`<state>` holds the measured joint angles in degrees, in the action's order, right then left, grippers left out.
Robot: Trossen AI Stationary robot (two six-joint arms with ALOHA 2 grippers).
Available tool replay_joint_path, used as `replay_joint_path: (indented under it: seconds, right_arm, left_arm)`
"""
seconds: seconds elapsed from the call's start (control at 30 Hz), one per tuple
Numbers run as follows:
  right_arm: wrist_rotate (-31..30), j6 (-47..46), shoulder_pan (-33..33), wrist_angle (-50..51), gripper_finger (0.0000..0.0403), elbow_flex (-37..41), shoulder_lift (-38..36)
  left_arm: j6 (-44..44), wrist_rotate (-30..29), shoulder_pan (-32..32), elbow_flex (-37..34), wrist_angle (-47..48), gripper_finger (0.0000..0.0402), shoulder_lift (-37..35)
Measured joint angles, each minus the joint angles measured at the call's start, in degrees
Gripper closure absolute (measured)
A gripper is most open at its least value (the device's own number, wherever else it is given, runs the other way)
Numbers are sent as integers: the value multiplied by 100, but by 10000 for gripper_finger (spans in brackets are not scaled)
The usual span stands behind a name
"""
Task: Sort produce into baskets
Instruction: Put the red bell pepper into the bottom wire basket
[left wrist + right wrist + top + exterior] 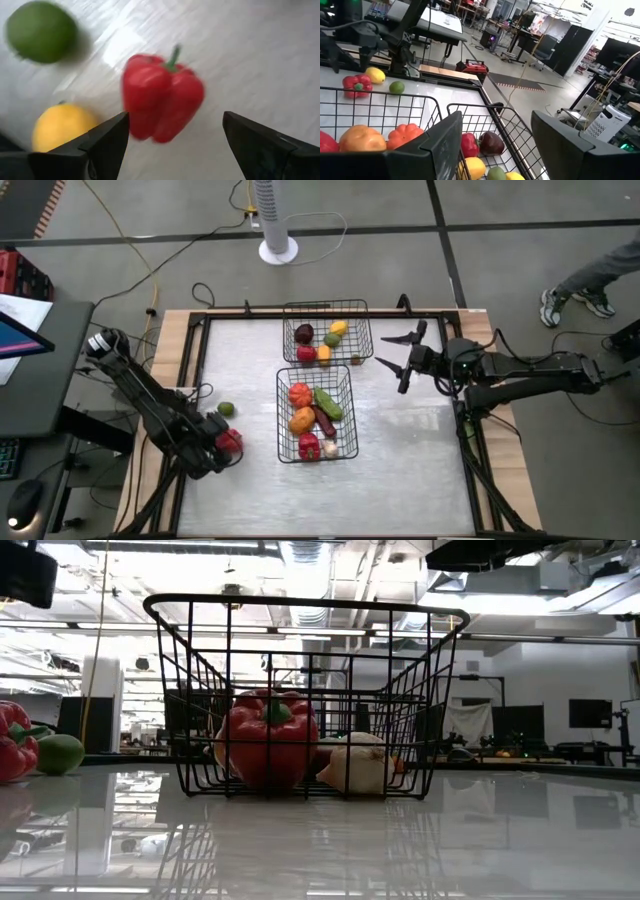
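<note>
Two black wire baskets stand mid-table, the far basket [352, 308] and the near basket [281, 416], both holding produce. A red pepper [162, 97], a yellow lemon [62, 125] and a green lime [40, 31] lie on the table at the near left. My left gripper [175, 145] is open just above the red pepper [231, 440], one finger on either side, apart from it. The lemon is hidden under the arm in the high view. My right gripper [400, 355] is open and empty, in the air right of the far basket.
The near basket holds a red pepper [265, 735] and a whitish garlic [355, 765] at its near side, with orange, green and maroon pieces behind. The lime [226, 409] lies just beyond the left gripper. Bare table lies right of the baskets [420, 450].
</note>
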<state>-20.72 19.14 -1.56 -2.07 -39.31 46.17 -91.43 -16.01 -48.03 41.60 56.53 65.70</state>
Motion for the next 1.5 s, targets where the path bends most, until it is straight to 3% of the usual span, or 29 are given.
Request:
replay_joint_path:
  seconds: [0.43,0.7,0.9,1.07,1.3,1.5]
  right_arm:
    - [283,-125,0,37,138,0,0]
    - [283,-136,0,35,138,0,0]
    - [281,-166,0,68,138,0,0]
    - [281,-225,2,125,138,0,0]
    - [279,-333,1,183,138,0,0]
    - [277,-431,0,246,138,0,2]
  left_arm:
    - [621,-33,0,-17,55,30,536]
    - [1480,-72,33,-17,-42,24,1470]
    - [2106,120,191,-17,-444,47,1905]
    - [2575,141,412,-9,-462,102,1934]
    - [3078,119,873,499,175,160,1903]
    - [3745,-970,1240,1808,677,159,1903]
